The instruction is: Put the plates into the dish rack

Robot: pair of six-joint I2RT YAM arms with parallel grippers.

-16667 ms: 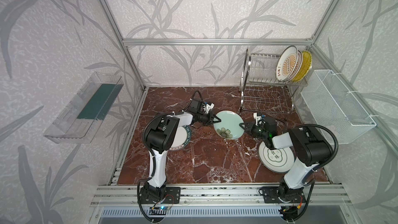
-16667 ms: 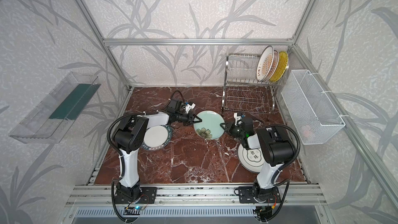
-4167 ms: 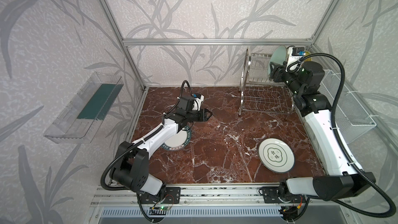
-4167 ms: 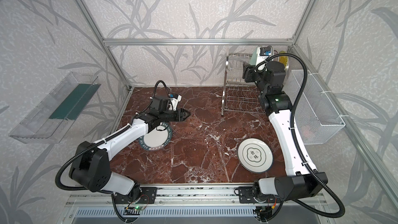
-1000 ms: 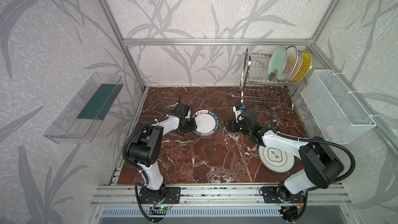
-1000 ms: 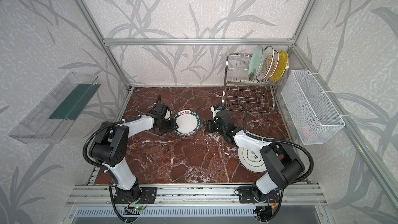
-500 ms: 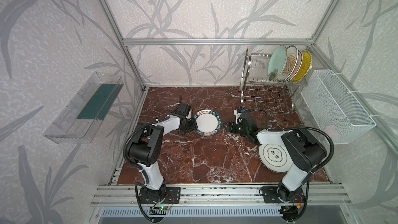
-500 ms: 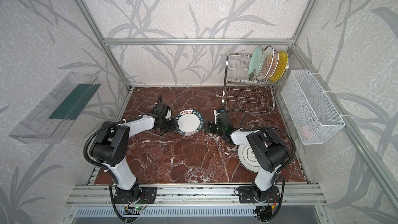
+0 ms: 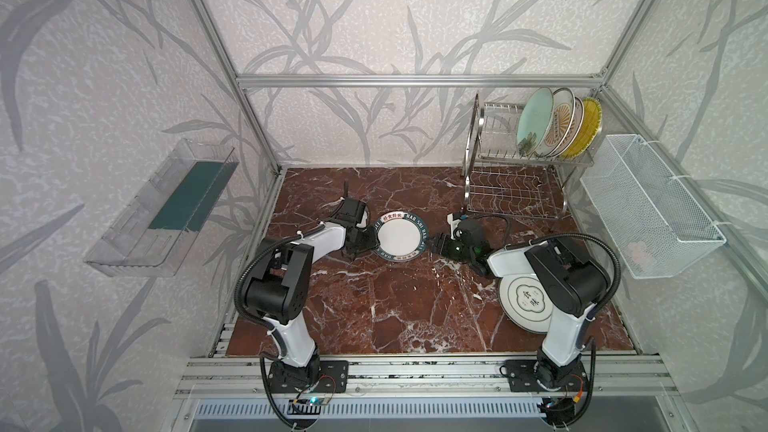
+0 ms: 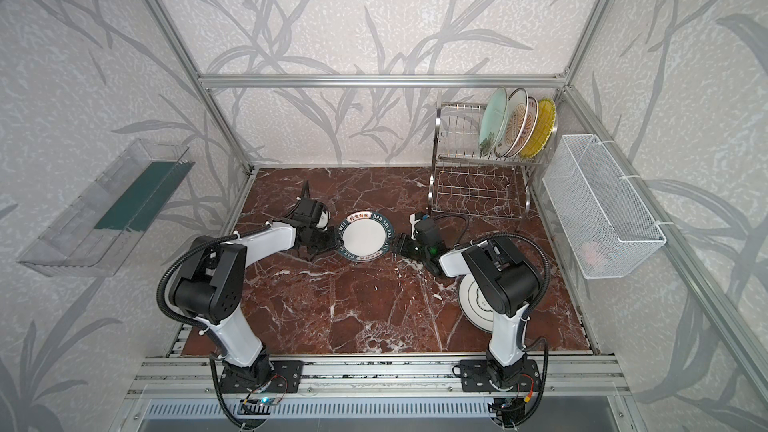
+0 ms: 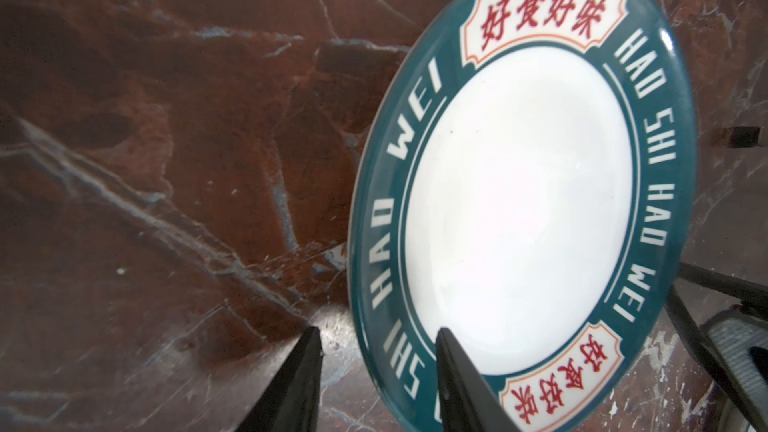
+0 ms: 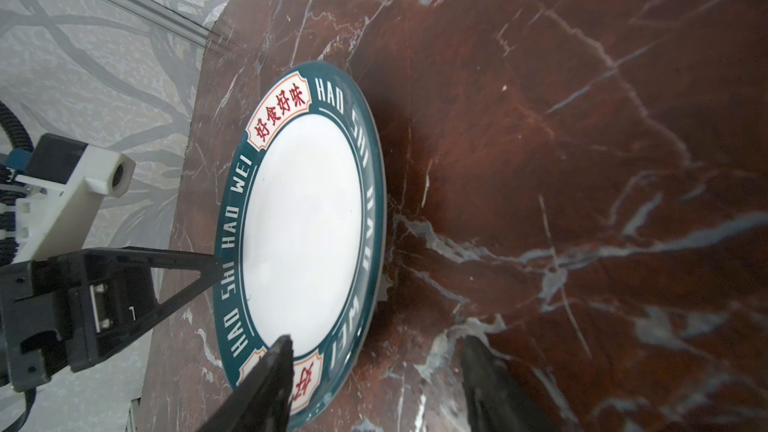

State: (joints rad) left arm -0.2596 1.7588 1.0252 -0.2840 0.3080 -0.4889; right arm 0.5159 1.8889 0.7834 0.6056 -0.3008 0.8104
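Lettered plate (image 9: 401, 236) has moved from the left side of the desk (image 9: 374, 309) to mid-desk, and the pale green plate (image 9: 534, 122) that was mid-handover earlier now stands in the dish rack (image 9: 473, 147). My left fingers (image 11: 453, 371) are part open around the lettered plate's left rim, one on the teal band and one underneath; the right wrist view shows them at the rim. Plate looks slightly tipped, with shadow under it, but I judge it's resting on the desk, not yet gripped. My right fingers (image 12: 270, 380) are spread and straddle the opposite rim, one over the plate face and one on the desk side, not biting as far as I can tell. Reads as a handover: the rack is back right, on the right arm's side, well away from my left arm. Top tier holds four plates on edge, packed toward its right end: pale green, two sunburst plates (image 9: 559, 126), yellow plate (image 9: 591, 126). Free slots sit left of the green one. Cloud-emblem plate (image 9: 524, 300) lies flat on the desk front right, partly under my right arm, not loaded. Next, I'd say: close right, then draw left away. Risk: lifting before the right bite is firm drops the plate.
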